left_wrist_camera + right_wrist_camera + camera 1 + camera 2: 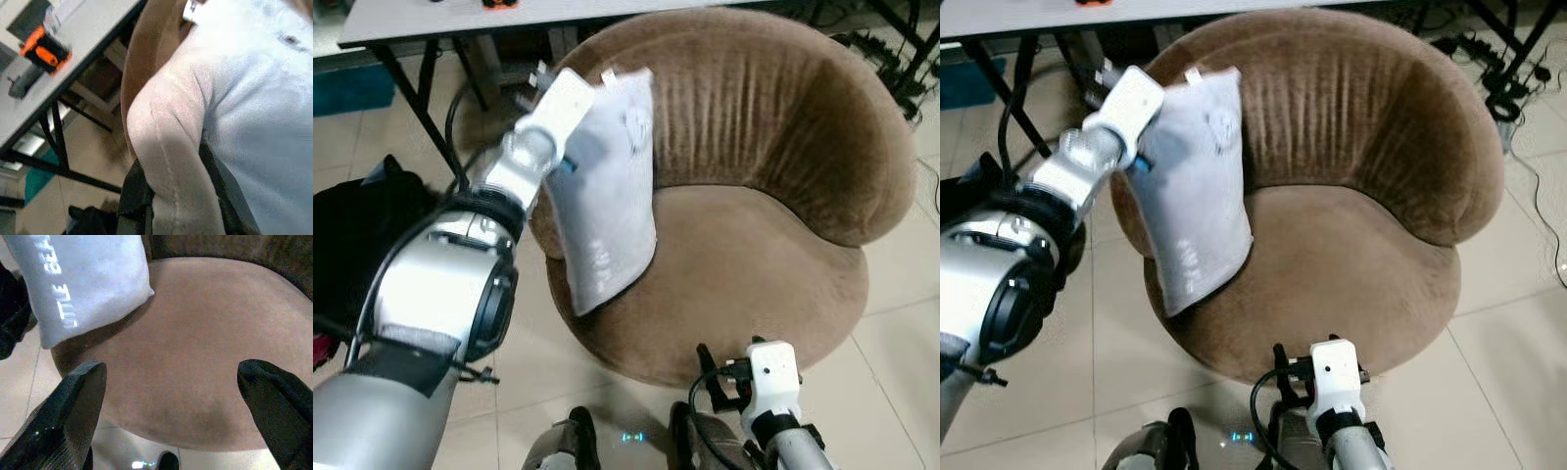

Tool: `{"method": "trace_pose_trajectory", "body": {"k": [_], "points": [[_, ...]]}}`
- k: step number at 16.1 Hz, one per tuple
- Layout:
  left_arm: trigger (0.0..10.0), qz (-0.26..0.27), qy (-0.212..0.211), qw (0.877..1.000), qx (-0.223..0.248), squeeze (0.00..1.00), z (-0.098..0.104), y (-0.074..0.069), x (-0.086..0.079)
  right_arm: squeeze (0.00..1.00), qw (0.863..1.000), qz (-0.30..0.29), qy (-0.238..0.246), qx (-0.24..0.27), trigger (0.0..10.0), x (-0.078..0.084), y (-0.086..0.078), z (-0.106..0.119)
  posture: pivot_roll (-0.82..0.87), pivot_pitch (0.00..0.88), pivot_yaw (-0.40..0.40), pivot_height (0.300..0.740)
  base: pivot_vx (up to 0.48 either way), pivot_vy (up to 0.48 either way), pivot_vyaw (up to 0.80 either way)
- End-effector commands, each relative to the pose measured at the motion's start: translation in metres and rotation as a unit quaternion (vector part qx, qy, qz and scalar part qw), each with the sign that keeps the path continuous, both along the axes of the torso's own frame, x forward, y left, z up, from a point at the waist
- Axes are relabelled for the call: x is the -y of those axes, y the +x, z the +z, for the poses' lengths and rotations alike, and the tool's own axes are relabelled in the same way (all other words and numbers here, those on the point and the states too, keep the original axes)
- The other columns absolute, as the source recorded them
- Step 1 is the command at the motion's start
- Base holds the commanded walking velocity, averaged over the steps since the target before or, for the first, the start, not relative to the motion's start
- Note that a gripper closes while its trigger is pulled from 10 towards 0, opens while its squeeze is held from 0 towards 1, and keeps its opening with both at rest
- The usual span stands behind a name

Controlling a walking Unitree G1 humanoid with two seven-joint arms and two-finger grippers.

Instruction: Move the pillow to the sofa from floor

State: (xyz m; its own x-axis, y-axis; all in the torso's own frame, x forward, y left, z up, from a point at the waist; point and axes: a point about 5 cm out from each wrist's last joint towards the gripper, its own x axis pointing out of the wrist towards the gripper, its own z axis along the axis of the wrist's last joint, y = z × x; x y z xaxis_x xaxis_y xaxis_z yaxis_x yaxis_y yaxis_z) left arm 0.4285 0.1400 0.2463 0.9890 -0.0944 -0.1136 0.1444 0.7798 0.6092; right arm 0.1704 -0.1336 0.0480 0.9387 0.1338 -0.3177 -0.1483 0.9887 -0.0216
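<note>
A pale blue-white pillow hangs upright over the left rim of the round brown sofa chair, its lower corner resting on the seat edge. My left gripper is shut on the pillow's side seam, with black fingers either side of the pinched fabric. The left arm reaches up from the lower left. My right gripper is open, held low in front of the seat, with the pillow's printed corner beyond it.
A grey table on black legs stands behind the chair, with an orange item on top. A dark bag lies on the tiled floor at left. Cables and a power strip lie at the back right.
</note>
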Motion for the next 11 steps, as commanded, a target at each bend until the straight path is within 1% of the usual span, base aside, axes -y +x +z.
{"method": "trace_pose_trajectory", "body": {"k": [1,2,3,4,6,7,8,11], "points": [[10.0,0.005,-0.016,0.998,0.059,0.0,0.037,0.003,0.004,0.0,1.0,-0.009,-0.003,-0.003,10.0,0.001,-0.004,0.001,-0.42,0.249,0.053,0.74,0.0,0.0,0.0],[10.0,0.006,-0.028,0.996,0.079,0.0,0.049,0.003,0.006,0.0,1.0,-0.012,-0.002,-0.004,10.0,0.001,-0.006,0.002,-0.43,0.254,0.056,0.74,0.0,0.0,0.0],[10.0,0.012,-0.02,0.995,0.102,0.0,0.061,0.003,0.006,0.0,1.0,-0.017,-0.003,-0.008,10.0,0.0,-0.008,0.002,-0.44,0.256,0.057,0.74,0.0,0.0,0.0],[10.0,0.019,-0.012,0.994,0.107,0.0,0.062,0.003,0.004,0.0,1.0,-0.019,-0.002,-0.01,10.0,-0.001,-0.01,0.002,-0.45,0.262,0.061,0.74,0.0,0.0,0.0],[10.0,0.039,0.009,0.997,0.069,0.0,0.033,0.003,-0.007,0.0,1.0,-0.025,-0.001,-0.014,10.0,-0.002,-0.013,0.003,-0.46,0.271,0.063,0.74,0.0,0.0,0.0],[10.0,0.044,0.01,0.998,0.034,0.27,0.01,0.001,-0.013,0.0,0.999,-0.028,-0.001,-0.015,10.0,-0.003,-0.014,0.003,-0.46,0.277,0.057,0.74,0.0,0.0,0.0],[10.0,0.057,-0.004,0.998,0.01,1.0,-0.008,-0.002,-0.02,0.0,0.999,-0.027,0.0,-0.018,10.0,-0.003,-0.016,0.002,-0.46,0.283,0.053,0.74,0.0,0.0,0.0],[10.0,0.066,-0.012,0.997,-0.029,1.0,-0.035,-0.007,-0.027,0.0,0.999,-0.021,-0.002,-0.027,10.0,-0.001,-0.019,0.0,-0.45,0.302,0.035,0.74,0.0,0.0,0.0]]}}
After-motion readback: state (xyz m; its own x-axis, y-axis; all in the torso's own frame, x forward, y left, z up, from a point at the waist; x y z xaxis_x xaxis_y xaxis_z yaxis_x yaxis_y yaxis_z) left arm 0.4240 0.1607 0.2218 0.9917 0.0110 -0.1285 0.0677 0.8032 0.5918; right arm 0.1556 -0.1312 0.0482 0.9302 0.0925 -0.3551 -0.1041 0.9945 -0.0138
